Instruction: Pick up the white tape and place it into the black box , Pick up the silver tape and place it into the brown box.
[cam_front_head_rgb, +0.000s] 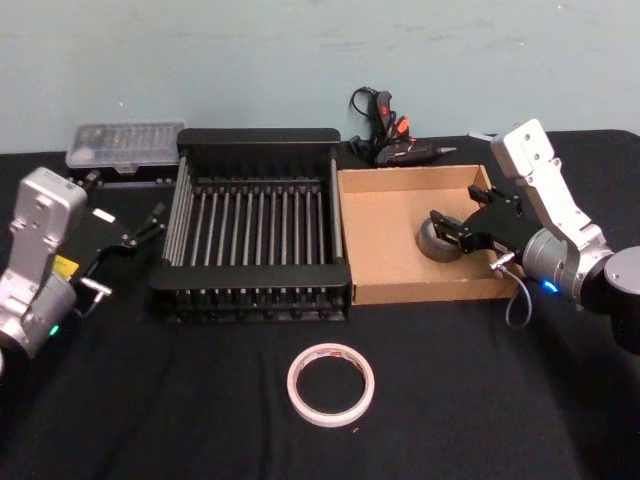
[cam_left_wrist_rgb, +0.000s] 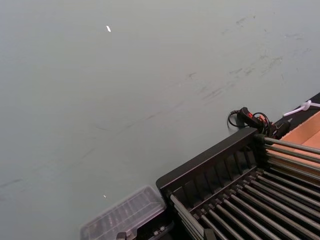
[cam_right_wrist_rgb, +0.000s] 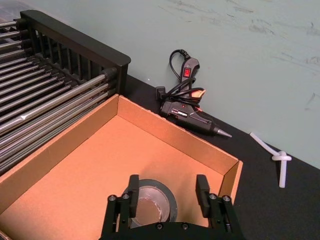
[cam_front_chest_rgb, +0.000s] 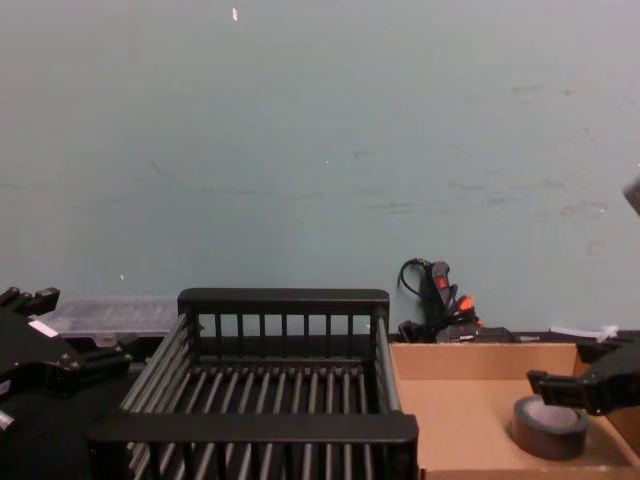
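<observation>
Left end effector (cam_front_head_rgb: 155, 222) hangs beside the black box's (cam_front_head_rgb: 258, 141) left wall, fingers wide open, holding nothing. White tape (cam_front_head_rgb: 331, 383) lies flat on the surface in front of that box. Right arm reaches in over the brown box (cam_front_head_rgb: 385, 225), its end effector (cam_right_wrist_rgb: 166, 189) spread wide just above the silver tape (cam_right_wrist_rgb: 156, 200) on the tray floor, not gripping.

Open cloth around white tape (cam_front_head_rgb: 331, 384) (unobstructed)
</observation>
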